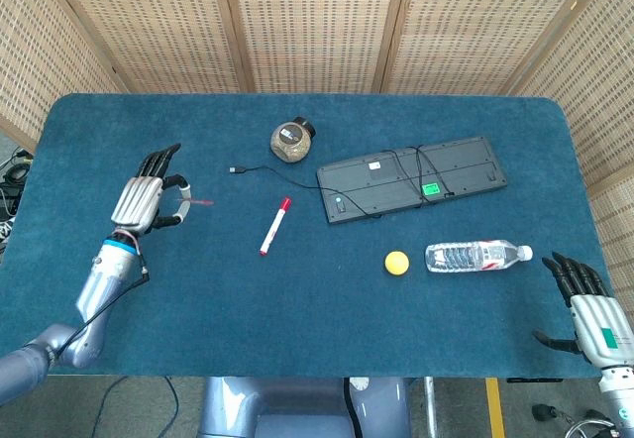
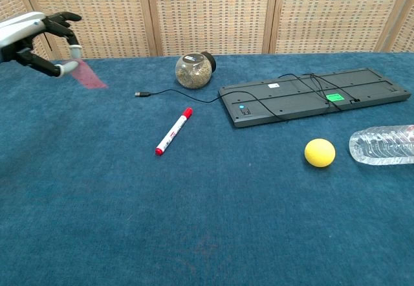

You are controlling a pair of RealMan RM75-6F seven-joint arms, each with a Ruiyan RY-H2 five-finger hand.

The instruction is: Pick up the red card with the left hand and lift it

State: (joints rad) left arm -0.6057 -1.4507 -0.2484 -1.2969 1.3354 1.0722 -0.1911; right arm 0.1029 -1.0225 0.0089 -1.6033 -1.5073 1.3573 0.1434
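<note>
Card red | pinched by left hand | tilts down-right, airborne

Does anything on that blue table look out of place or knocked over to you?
A few things. The keyboard lies face down with its cable trailing loose. The water bottle and the jar lie on their sides. Nothing looks spilled. The left hand holds the red card up off the table.
</note>
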